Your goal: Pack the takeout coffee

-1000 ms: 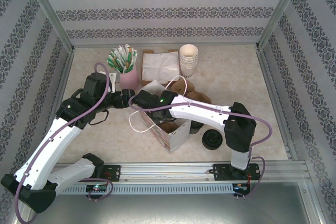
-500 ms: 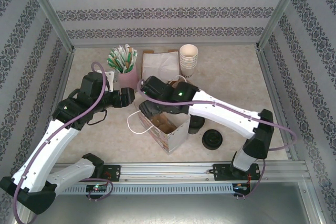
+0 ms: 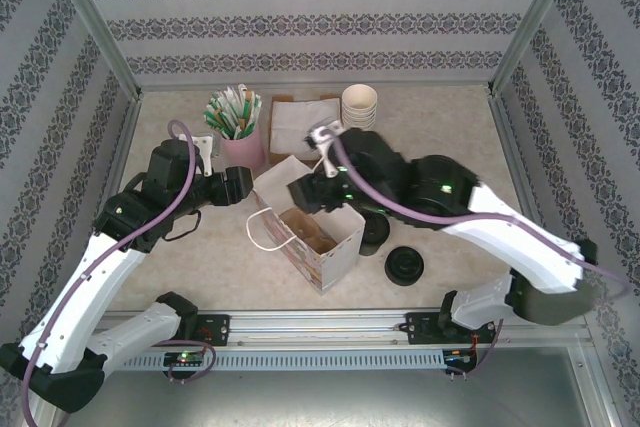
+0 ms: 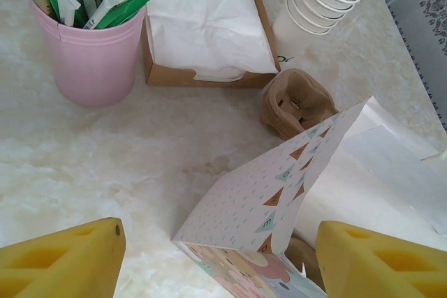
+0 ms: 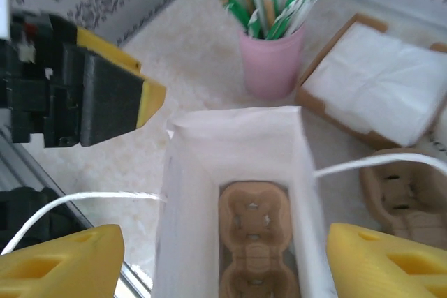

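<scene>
Pink cup beside napkin box, near stacked cups.

Right gripper lifted, apparently, above paper bag; elbow swung right.

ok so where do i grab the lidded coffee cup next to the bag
Take the takeout coffee round its side wall just under the black lid, probably coming from the right. It looks upright, the paper bag stands close on its left, and the loose lids sit nearer the arms.

White arm links, black joints, purple cables, yellow jaws
</scene>
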